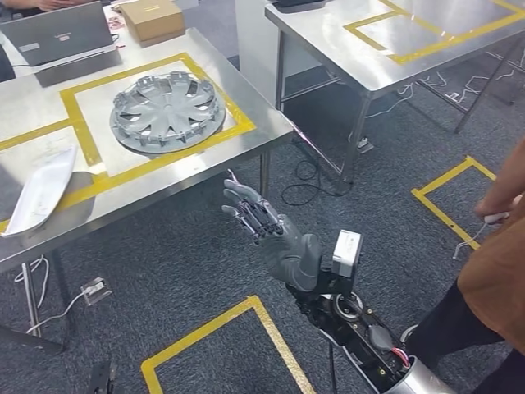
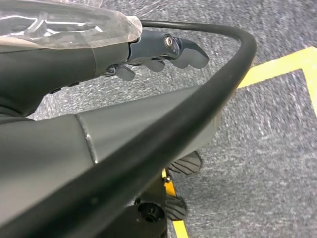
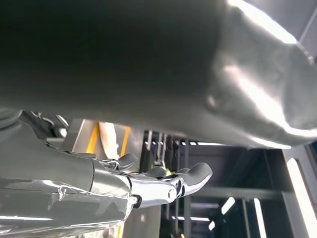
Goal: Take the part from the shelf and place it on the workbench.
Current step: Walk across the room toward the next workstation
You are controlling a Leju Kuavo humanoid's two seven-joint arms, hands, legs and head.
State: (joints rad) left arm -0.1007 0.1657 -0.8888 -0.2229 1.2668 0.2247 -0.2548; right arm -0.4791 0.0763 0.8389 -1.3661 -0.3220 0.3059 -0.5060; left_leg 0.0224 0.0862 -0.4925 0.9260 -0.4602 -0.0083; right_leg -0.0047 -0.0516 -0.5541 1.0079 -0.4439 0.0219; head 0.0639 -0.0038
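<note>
Part, a grey wheel cover [image 1: 166, 111], already lies flat inside the yellow-taped square on the near-left desk [image 1: 260, 131], so placing looks done and the step in hand reads as release/retreat. Right robot hand [image 1: 272, 234] hangs over the carpet just off the desk's near right corner, fingers spread apart, holding and touching nothing. Left robot hand [image 2: 157, 52] hangs empty, fingers loosely extended. Next: pull the arm clear of the desk edge
</note>
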